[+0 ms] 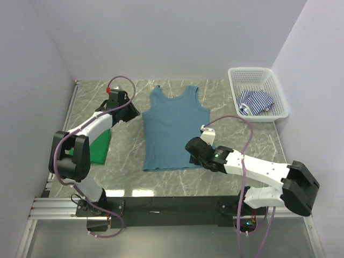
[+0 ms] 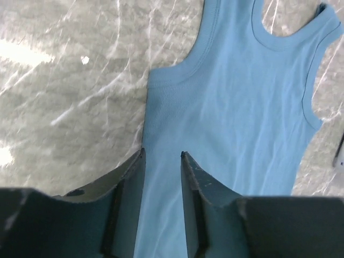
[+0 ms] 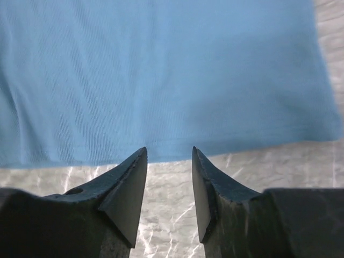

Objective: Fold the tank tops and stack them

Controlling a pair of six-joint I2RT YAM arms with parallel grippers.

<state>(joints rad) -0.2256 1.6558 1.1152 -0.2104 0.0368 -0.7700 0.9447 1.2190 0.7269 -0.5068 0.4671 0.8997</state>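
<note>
Lying flat, the teal-blue tank top point(image 1: 172, 131) is seen at its side edge beneath the parted left gripper point(image 2: 161, 156) and at its hem ahead of the parted right gripper point(image 3: 169, 153), while the green top point(image 1: 100, 147) and striped top point(image 1: 257, 102) are shown only overhead.

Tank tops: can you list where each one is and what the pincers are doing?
dusty teal-blue tank top: spread flat in the middle
bright green tank top: left side, partly under left arm
navy-and-white striped tank top: crumpled in white plastic mesh basket
left pincer: open, over teal top's side edge
right pincer: open, at teal top's bottom hem
</note>
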